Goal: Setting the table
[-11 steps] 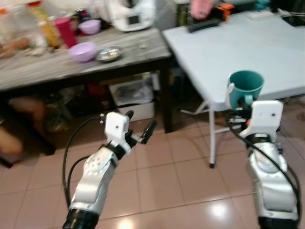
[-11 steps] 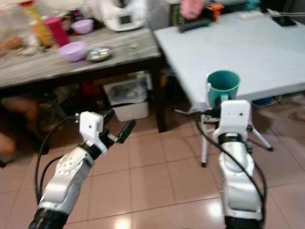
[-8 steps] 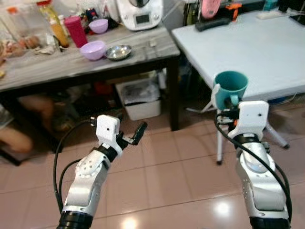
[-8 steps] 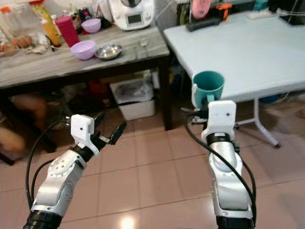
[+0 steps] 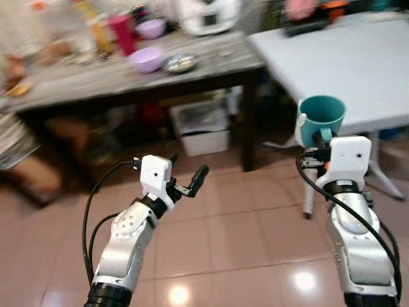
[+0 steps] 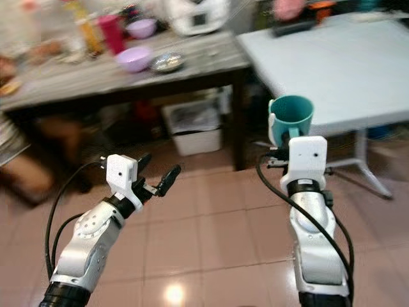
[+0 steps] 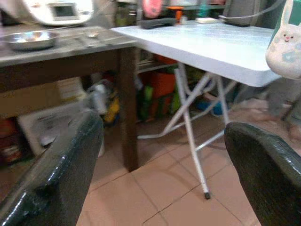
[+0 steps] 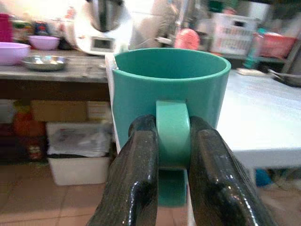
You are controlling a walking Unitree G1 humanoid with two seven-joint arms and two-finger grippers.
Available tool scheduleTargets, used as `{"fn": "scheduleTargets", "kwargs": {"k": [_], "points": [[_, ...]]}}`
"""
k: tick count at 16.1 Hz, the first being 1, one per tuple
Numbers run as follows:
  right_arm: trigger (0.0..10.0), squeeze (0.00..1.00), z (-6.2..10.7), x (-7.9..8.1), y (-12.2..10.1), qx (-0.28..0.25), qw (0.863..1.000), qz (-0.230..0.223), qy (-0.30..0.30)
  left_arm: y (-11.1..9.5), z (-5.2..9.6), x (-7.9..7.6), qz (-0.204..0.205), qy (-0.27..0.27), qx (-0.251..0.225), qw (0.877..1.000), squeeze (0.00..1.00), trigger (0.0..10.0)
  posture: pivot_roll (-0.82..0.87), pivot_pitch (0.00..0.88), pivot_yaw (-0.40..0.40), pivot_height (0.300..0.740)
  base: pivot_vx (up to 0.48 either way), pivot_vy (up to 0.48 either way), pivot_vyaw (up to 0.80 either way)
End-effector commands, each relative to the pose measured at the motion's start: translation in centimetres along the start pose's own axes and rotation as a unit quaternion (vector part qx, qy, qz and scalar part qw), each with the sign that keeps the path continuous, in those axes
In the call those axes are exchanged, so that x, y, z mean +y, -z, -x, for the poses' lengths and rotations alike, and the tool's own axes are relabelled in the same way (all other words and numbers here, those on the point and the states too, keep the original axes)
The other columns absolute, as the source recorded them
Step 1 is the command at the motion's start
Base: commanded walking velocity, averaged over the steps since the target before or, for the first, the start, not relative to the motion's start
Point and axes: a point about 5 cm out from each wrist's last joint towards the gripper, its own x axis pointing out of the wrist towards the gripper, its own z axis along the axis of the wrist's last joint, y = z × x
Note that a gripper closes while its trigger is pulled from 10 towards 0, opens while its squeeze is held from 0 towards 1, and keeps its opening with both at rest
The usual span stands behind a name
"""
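Observation:
A teal mug is held upright in the air, level with the near edge of the white folding table. My right gripper is shut on the mug's handle, one finger on each side. My left gripper is open with nothing between its fingers, raised over the tiled floor in front of the dark wooden table. On that table stand two purple bowls, a steel bowl and a pink cup.
A white appliance stands at the back of the wooden table, with a white bin beneath it. A person's legs are at the left by the table. The folding table's metal legs stand on the pink tiled floor.
The whole picture has shifted right and blurred, so the camera has turned. Both arms keep their poses, and the mug stays in the right gripper.

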Motion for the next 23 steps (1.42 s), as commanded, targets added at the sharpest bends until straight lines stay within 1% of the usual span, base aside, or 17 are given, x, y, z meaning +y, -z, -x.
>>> {"fn": "scheduleTargets", "kwargs": {"k": [1, 2, 7, 10, 16, 19, 21, 23], "points": [[10.0, 0.00, -0.1, 0.6, -0.9, -0.021, 1.000, -0.007, -0.010, -0.2, 0.2, 0.5, -0.008, -0.002, 0.003, 1.000, 0.00, 10.0, -0.25, 0.051, 0.137, 0.740, 0.315, 0.000, 0.80], [10.0, 0.00, 0.0, 0.7, -0.8, -0.020, 1.000, -0.007, -0.010, -0.2, 0.2, 0.5, -0.008, -0.001, 0.004, 1.000, 0.00, 10.0, -0.25, 0.051, 0.136, 0.740, 0.322, 0.000, 0.63], [10.0, 0.00, -0.1, 0.6, -0.7, -0.018, 1.000, -0.009, -0.010, -0.1, 0.1, 0.4, -0.008, 0.002, 0.005, 1.000, 0.00, 10.0, -0.25, 0.046, 0.136, 0.740, 0.324, 0.000, 0.00], [10.0, 0.00, -0.1, 0.7, -0.8, -0.022, 1.000, -0.003, -0.011, -0.1, 0.1, 0.3, -0.007, 0.003, 0.004, 1.000, 0.00, 10.0, -0.25, 0.044, 0.136, 0.740, 0.321, 0.000, 0.00], [10.0, 0.00, 0.0, 0.7, -0.8, -0.021, 1.000, -0.004, -0.011, -0.1, 0.1, 0.3, -0.007, 0.006, 0.006, 1.000, 0.00, 10.0, -0.25, 0.048, 0.137, 0.740, 0.322, 0.000, 0.60], [10.0, 0.00, 0.2, 0.7, -0.7, -0.019, 1.000, -0.006, -0.009, -0.5, 0.1, 0.6, -0.020, -0.019, -0.001, 1.000, 0.00, 10.0, -0.25, 0.049, 0.137, 0.740, 0.308, 0.000, 0.18], [10.0, 0.00, 0.4, 0.8, -0.6, -0.017, 1.000, -0.007, -0.009, -1.2, 0.1, 1.1, -0.027, -0.046, -0.016, 0.998, 0.00, 10.0, -0.26, 0.051, 0.137, 0.740, 0.296, 0.000, 0.00], [10.0, 0.00, 0.6, 1.1, -0.6, -0.016, 1.000, -0.009, -0.011, -1.3, 0.1, 0.7, -0.018, -0.037, -0.019, 0.999, 0.00, 10.0, -0.25, 0.050, 0.137, 0.740, 0.306, 0.000, 0.00]]}}
